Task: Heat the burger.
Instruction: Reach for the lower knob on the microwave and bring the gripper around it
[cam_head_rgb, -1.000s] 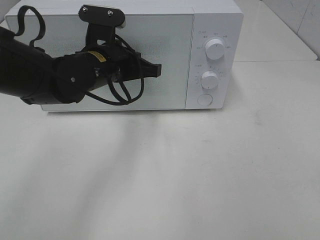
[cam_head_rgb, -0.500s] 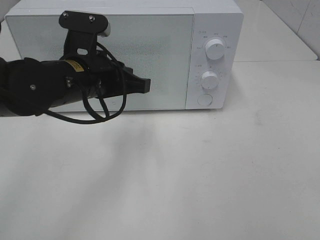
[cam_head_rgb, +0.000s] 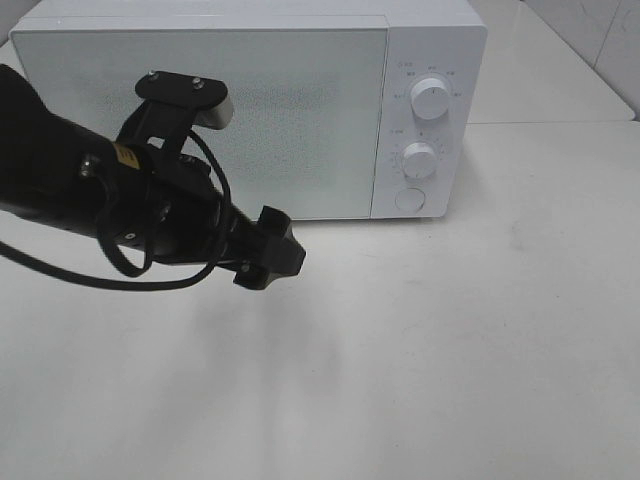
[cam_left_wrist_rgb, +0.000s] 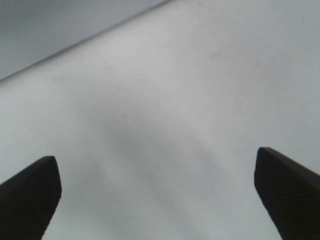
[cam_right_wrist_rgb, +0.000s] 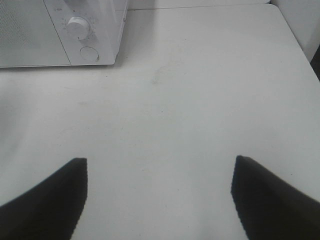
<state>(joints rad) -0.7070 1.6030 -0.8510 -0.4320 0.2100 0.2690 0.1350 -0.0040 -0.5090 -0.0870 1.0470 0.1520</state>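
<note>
From the high camera, a white microwave (cam_head_rgb: 300, 100) stands at the back of the pale bench (cam_head_rgb: 450, 350) with its door shut; on its panel are an upper dial (cam_head_rgb: 429, 99), a lower dial (cam_head_rgb: 419, 159) and a round button (cam_head_rgb: 409, 200). The black left arm (cam_head_rgb: 80, 190) reaches in from the left in front of the door, and the left pincer (cam_head_rgb: 272, 255) hangs above the bench just ahead of the microwave's lower edge, touching nothing. In the left wrist view that pincer's two dark fingers (cam_left_wrist_rgb: 30, 200) stand wide apart with only bare bench between them, and a strip of the microwave's base runs across one corner. In the right wrist view the right pincer (cam_right_wrist_rgb: 160, 165) is likewise spread wide and empty over the bench, well apart from the microwave, whose lower dial and button show in the far corner. The burger cannot be seen in any view; where it sits cannot be told.
</note>
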